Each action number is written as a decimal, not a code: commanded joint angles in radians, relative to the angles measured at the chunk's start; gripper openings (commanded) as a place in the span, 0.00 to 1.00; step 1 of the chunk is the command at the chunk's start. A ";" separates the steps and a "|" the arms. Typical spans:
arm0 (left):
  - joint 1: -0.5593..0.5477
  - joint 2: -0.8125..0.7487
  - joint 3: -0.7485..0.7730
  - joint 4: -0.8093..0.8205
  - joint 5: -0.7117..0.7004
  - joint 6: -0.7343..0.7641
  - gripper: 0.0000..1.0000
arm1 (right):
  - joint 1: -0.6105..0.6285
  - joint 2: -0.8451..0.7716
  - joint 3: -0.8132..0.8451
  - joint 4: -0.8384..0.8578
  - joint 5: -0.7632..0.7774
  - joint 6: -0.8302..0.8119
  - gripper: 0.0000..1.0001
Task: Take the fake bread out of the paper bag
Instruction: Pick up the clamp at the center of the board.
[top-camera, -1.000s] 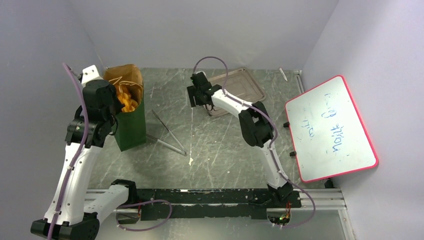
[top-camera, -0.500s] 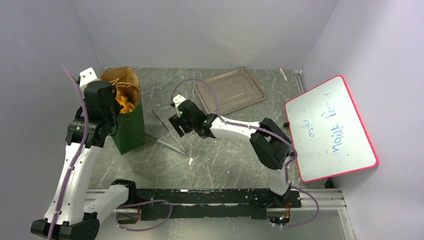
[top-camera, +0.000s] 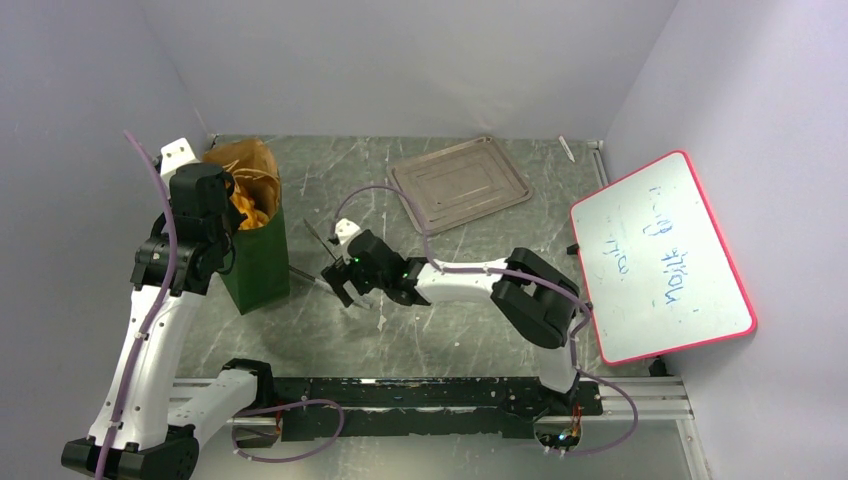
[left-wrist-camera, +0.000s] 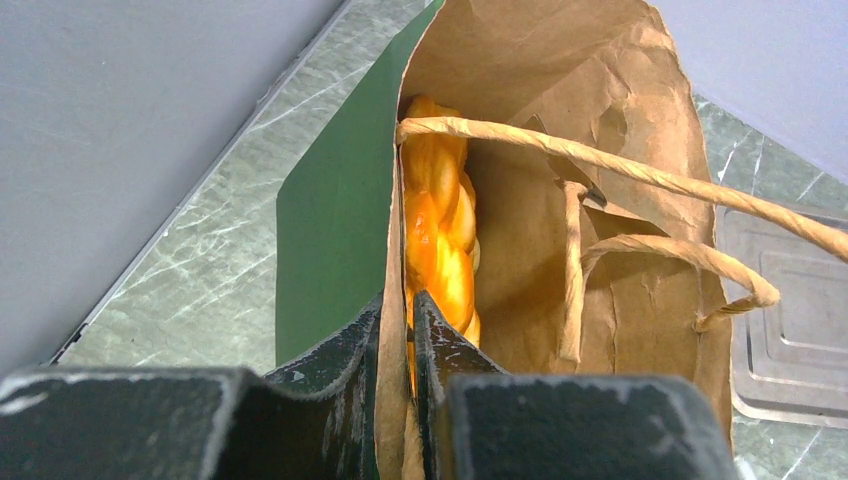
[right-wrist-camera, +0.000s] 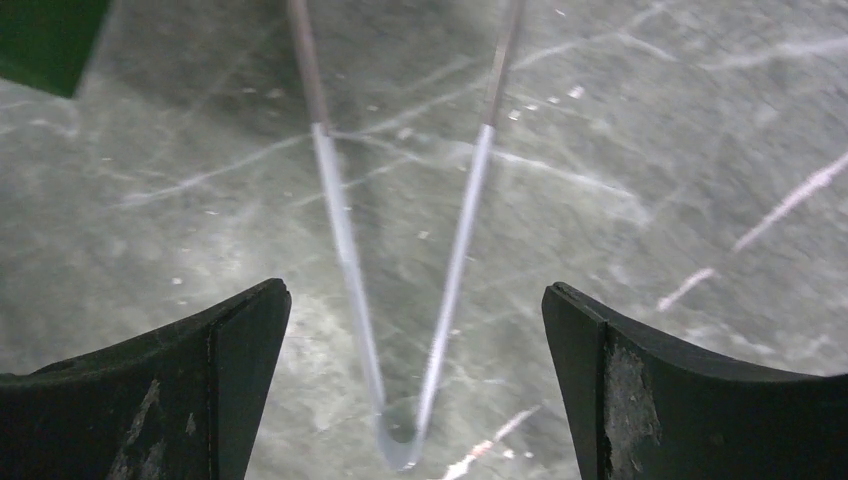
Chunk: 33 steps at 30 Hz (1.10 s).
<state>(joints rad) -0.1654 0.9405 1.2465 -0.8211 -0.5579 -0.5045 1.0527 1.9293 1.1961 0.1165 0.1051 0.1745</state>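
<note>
At frame left, the paper bag (top-camera: 260, 265) is being clenched in the left pincer (left-wrist-camera: 405, 305), the right pincer (right-wrist-camera: 415, 295) being held released above tongs (right-wrist-camera: 340, 230).

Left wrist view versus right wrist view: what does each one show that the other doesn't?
Only the left wrist view: the left claw pinching the paper bag at its rim, the fake bread inside, the cord handles, and a corner of the metal tray. Only the right wrist view: the right claw, open over the metal tongs lying flat. Both: the bag's green outside and the marbled table.
</note>
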 joint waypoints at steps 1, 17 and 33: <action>-0.002 -0.019 0.031 0.036 -0.024 0.018 0.07 | 0.033 -0.022 -0.014 0.102 0.013 -0.019 1.00; -0.002 0.011 0.040 0.036 -0.009 0.054 0.07 | 0.045 0.084 -0.005 0.198 -0.022 -0.084 1.00; -0.002 0.017 0.025 0.039 -0.007 0.079 0.07 | 0.025 0.215 0.036 0.247 -0.021 -0.110 0.97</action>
<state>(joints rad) -0.1654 0.9653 1.2465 -0.8211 -0.5564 -0.4480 1.0832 2.1014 1.2053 0.3317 0.0738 0.0849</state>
